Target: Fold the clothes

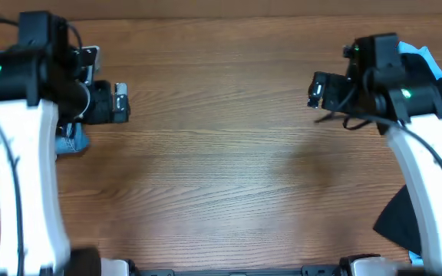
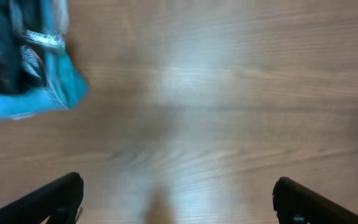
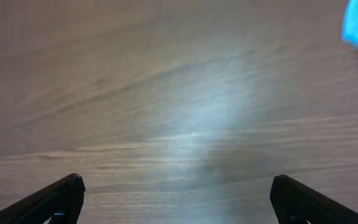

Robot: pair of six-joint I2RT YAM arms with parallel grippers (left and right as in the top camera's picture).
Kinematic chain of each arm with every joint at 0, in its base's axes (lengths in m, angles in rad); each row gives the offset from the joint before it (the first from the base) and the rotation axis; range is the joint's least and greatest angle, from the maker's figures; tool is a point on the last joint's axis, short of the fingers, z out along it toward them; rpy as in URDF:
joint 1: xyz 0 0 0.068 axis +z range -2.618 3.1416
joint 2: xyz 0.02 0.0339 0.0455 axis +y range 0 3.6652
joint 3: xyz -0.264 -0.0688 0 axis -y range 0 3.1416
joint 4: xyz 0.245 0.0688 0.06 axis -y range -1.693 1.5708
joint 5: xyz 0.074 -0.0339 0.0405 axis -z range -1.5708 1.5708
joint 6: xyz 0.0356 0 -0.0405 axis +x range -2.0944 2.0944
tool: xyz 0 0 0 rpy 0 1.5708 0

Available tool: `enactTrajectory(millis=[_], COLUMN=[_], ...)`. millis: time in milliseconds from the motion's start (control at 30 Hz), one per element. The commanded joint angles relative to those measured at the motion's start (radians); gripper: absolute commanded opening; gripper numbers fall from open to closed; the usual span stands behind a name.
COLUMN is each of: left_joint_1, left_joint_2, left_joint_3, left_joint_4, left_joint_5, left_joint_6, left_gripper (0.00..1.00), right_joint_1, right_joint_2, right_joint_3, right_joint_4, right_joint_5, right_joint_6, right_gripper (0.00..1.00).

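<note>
Over the table [image 1: 221,153], end effectors [image 2: 178,186] [image 3: 178,183] agape

Overhead lighting was even and bright; the wooden table [image 1: 229,153] showed a mild sheen near centre and faint, soft-edged shadows. Both wrist views were blurred. The left wrist view carried a pale glare patch, and the light-blue fabric [image 2: 36,102] at upper left was smeared. The right wrist view held broader white glare at centre; a blue patch [image 3: 356,25] at upper right was unfocused. The left end effector [image 2: 178,182] and right end effector [image 3: 176,180] registered as dark, soft shapes.
</note>
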Motion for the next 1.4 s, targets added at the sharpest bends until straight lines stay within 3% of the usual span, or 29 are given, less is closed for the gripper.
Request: enactTrajectory(millis=[0,300,467,700,933,1367], left_joint_1=[-0.002,-0.002,-0.002,-0.002,-0.002,-0.002], left_joint_2=[-0.178,-0.726,-0.919,-0.946,-0.946,-0.946], left_joint_3=[-0.121,-0.621,-0.815,-0.865,-0.866,-0.866], left_joint_4=[0.067,0.421,0.539,0.42,0.292,0.276], left_joint_5=[-0.019,-0.03,-0.03,-0.029,-0.029,-0.029], left_joint_6=[-0.021,-0.021,-0.021,-0.02,-0.02,-0.021], left_gripper=[1.0,1.0,1.0,1.0,1.0,1.0], right_joint_1=[-0.002,-0.002,-0.002,-0.002,-0.002,-0.002], right_joint_2=[-0.167,-0.589,-0.691,-0.674,-0.655,-0.666], right_joint_3=[-0.088,-0.477,-0.55,-0.55,-0.55,-0.553], right_joint_4=[0.037,0.263,0.236,0.105,0.077,0.022], right_joint_5=[0.031,0.11,0.119,0.119,0.119,0.118], right_joint_6=[0.0,-0.008,-0.008,-0.008,-0.008,-0.008], right_gripper=[1.0,1.0,1.0,1.0,1.0,1.0])
